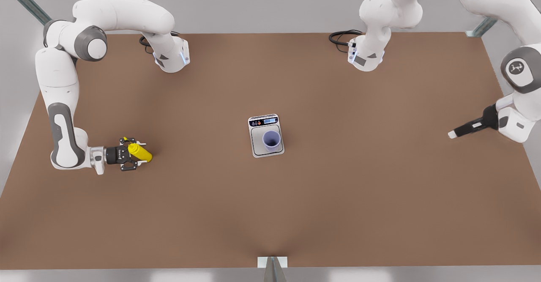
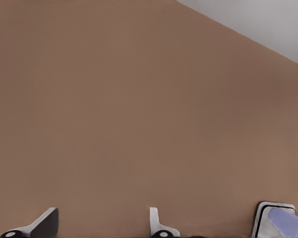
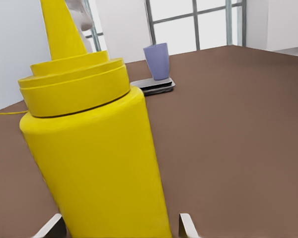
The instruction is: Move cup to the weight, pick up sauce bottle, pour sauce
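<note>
Right gripper (image 1: 129,157): at the front view's left, fingers set either side of the sauce bottle (image 1: 140,152), seemingly closed on it.
Left gripper (image 1: 452,134): waiting at the far side, empty, fingers parted.
Cup (image 1: 271,140): upright on the weight (image 1: 256,144), mid-table.
Advice: lift straight, keep the nozzle up until over the cup.

A plain brown desk (image 1: 346,197) is seen, bare over most of its surface. Near its middle the silver-grey weight (image 1: 266,135) is laid flat on it, with the lavender-blue cup (image 1: 271,140) stood upright on the steel plate.
</note>
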